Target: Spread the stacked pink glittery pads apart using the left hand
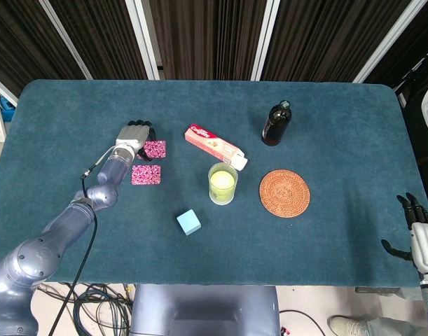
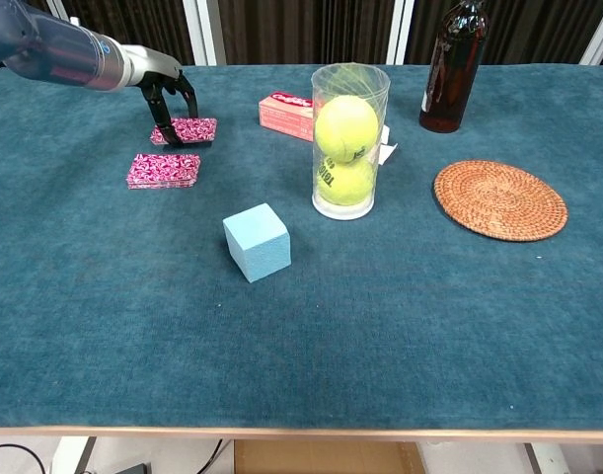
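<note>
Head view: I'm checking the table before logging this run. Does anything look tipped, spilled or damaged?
Nothing stands out. The dark glass bottle and the clear tube of tennis balls stand upright. The red-and-white toothpaste box lies flat. The two pink glittery pads lie apart, the left robot hand at the farther one.

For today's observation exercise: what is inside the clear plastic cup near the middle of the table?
The clear cup holds two yellow-green tennis balls, one stacked on the other. Whether anything lies beneath the lower ball cannot be seen.
</note>
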Motion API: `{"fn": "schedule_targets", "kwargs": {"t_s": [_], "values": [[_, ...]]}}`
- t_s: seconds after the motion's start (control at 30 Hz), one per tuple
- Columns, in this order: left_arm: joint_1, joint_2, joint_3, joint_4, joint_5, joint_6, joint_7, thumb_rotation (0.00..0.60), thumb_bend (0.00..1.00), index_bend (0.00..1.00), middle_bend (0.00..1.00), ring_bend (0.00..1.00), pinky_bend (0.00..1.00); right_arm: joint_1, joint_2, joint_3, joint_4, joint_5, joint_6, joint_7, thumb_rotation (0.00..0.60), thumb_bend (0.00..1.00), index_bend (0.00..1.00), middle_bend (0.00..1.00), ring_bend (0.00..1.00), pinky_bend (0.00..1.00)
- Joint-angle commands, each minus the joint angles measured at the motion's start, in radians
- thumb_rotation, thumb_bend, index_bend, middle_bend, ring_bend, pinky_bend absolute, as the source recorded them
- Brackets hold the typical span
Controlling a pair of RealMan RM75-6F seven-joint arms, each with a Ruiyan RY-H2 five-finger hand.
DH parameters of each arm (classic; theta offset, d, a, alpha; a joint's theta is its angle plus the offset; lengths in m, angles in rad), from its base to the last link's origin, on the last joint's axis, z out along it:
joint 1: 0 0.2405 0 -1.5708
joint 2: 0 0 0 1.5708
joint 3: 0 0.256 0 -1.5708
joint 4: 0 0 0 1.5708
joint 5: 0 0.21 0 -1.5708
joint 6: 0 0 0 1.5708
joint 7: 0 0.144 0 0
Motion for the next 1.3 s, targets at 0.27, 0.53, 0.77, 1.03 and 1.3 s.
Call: {"fn": "schedule_targets", "kwargs": {"t_s": [0.27, 0.53, 0.77, 1.03, 1.3], "values": [[-0.006, -0.002, 0.040, 0.003, 0.006, -0.013, -0.024, 0.600, 0.18, 0.40, 0.14, 0.00, 0.00, -0.001, -0.001, 0.001, -0.002, 0.005, 0.000, -0.004, 0.600, 0.21, 0.07, 0.02, 0.11, 0.20], [-0.016, -0.003, 0.069, 0.007, 0.001, -0.004, -0.039, 0.600, 0.17, 0.36, 0.12, 0.00, 0.00, -0.003, 0.001, 0.003, -0.002, 0.006, 0.004, -0.002, 0.600, 0.21, 0.07, 0.02, 0.11, 0.20], [-0.021, 0.048, 0.054, -0.075, 0.020, 0.055, -0.065, 0.600, 0.17, 0.40, 0.12, 0.00, 0.00, -0.002, 0.001, 0.003, -0.002, 0.005, 0.001, 0.000, 0.600, 0.21, 0.07, 0.02, 0.11, 0.20], [0.018, 0.260, 0.073, -0.473, 0.050, 0.239, -0.041, 0.600, 0.17, 0.41, 0.12, 0.00, 0.00, -0.004, 0.002, 0.006, -0.004, 0.008, 0.007, 0.003, 0.600, 0.21, 0.07, 0.02, 0.11, 0.20], [0.027, 0.391, 0.131, -0.775, -0.037, 0.373, 0.030, 0.600, 0.12, 0.38, 0.11, 0.00, 0.00, -0.002, 0.003, -0.002, -0.018, 0.000, 0.004, -0.022, 0.600, 0.21, 0.07, 0.02, 0.11, 0.20]]}}
